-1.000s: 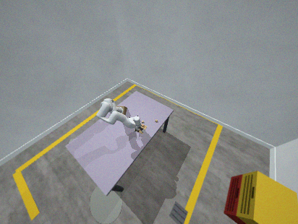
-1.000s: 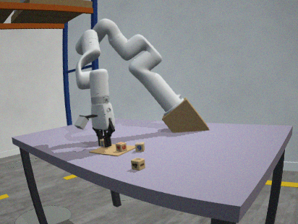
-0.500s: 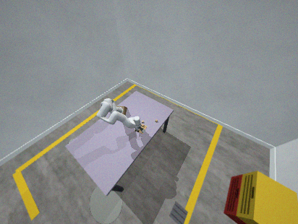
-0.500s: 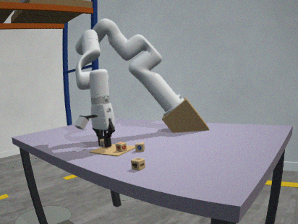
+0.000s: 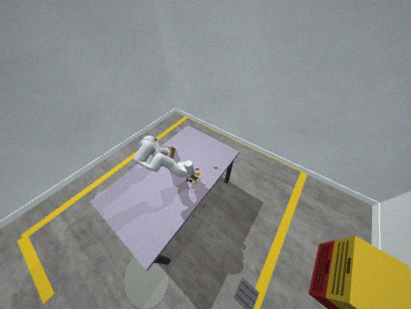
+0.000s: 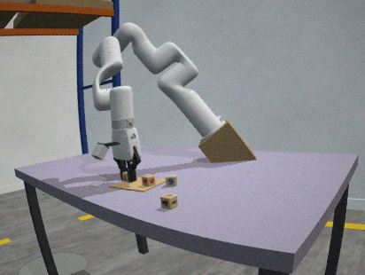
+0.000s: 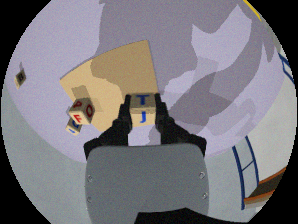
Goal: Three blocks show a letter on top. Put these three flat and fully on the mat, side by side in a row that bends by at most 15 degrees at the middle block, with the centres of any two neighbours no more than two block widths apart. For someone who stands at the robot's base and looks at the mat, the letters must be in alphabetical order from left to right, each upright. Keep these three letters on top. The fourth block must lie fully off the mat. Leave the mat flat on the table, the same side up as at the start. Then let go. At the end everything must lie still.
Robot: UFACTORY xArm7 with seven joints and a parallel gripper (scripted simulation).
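My gripper (image 6: 128,176) (image 7: 143,101) (image 5: 192,179) is shut on a wooden block with blue letters (image 7: 141,100) (image 6: 125,176). It holds the block low over the edge of the tan mat (image 6: 137,187) (image 7: 115,71); I cannot tell whether the block touches the mat. A block with a red letter (image 6: 148,179) (image 7: 84,107) sits on the mat. A block with a blue mark (image 6: 171,180) (image 7: 75,121) stands just beside it, at the mat's edge. A block with a black mark (image 6: 168,200) (image 7: 20,76) lies off the mat on the purple table (image 6: 248,200), nearer the front edge.
The arm's tan base block (image 6: 226,144) stands at the back of the table. A blue rack post (image 6: 81,89) rises behind the arm. The table's front edge (image 6: 177,239) is close to the black-marked block. A yellow and red crate (image 5: 359,274) stands on the floor far away.
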